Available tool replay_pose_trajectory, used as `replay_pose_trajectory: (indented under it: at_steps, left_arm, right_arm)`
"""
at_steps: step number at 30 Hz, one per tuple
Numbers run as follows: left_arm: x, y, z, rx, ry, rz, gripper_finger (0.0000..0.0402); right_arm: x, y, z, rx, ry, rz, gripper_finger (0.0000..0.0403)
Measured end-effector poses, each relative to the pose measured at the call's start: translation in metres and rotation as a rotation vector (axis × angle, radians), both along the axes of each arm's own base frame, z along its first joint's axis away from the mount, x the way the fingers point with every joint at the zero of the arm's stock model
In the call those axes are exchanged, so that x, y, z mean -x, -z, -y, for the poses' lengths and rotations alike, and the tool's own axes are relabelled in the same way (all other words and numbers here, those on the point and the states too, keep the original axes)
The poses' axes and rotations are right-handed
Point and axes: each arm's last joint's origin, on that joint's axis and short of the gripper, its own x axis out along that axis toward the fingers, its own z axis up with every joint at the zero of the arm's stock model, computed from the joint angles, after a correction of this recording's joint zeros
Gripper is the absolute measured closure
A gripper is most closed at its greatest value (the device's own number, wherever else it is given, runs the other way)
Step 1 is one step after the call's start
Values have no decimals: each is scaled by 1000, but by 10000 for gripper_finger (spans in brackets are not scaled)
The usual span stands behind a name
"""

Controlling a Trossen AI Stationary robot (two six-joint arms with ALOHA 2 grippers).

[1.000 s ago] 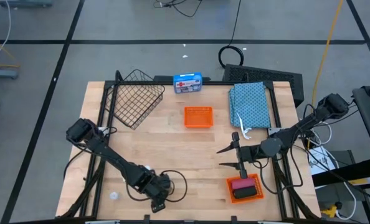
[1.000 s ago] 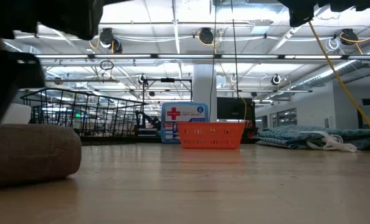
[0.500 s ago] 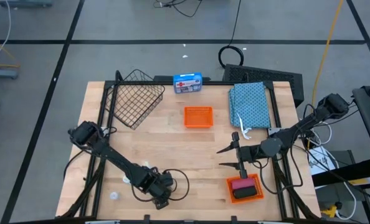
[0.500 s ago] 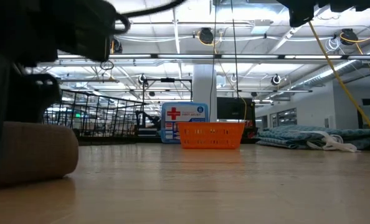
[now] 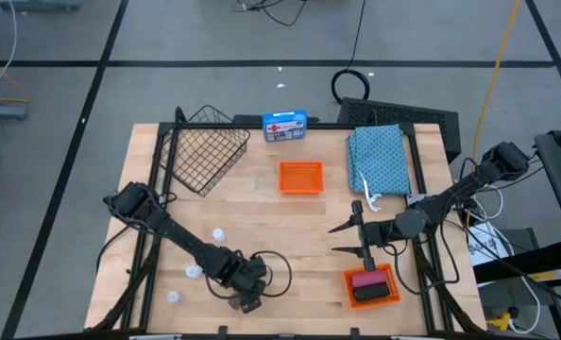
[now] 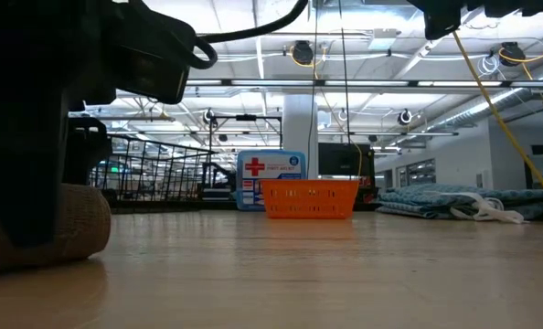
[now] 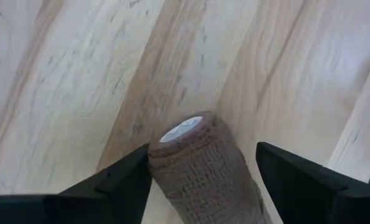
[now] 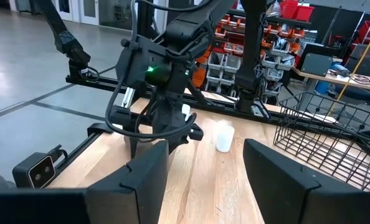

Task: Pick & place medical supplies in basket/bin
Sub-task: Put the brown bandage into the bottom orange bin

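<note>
Pale wood-plank table (image 5: 262, 212) — white-trussed hall behind.

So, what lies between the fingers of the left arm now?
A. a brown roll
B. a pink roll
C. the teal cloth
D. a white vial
A: in the left wrist view the brown roll lies on the wooden table between the two dark fingers of the left gripper, which are open around it.
</note>
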Motion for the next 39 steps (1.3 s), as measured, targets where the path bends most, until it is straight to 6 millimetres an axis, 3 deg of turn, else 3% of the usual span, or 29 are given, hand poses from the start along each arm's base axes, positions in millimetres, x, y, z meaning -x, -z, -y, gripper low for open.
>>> replay_pose_trajectory:
  at_steps: [10,14,25,39]
  left_arm:
    - [-4,0,-5,6,-4,9,259]
    - [-14,-1,-12,9,45,69,297]
    - [-49,-6,-64,-158,122,261,289]
    - [-67,-8,-125,-474,403,303,287]
  right_arm:
    - [0,0,0,0,2,0,206]
    - [0,0,0,0,2,0,206]
    - [0,0,0,0,3,0,206]
    - [0,2,0,9,4,-15,206]
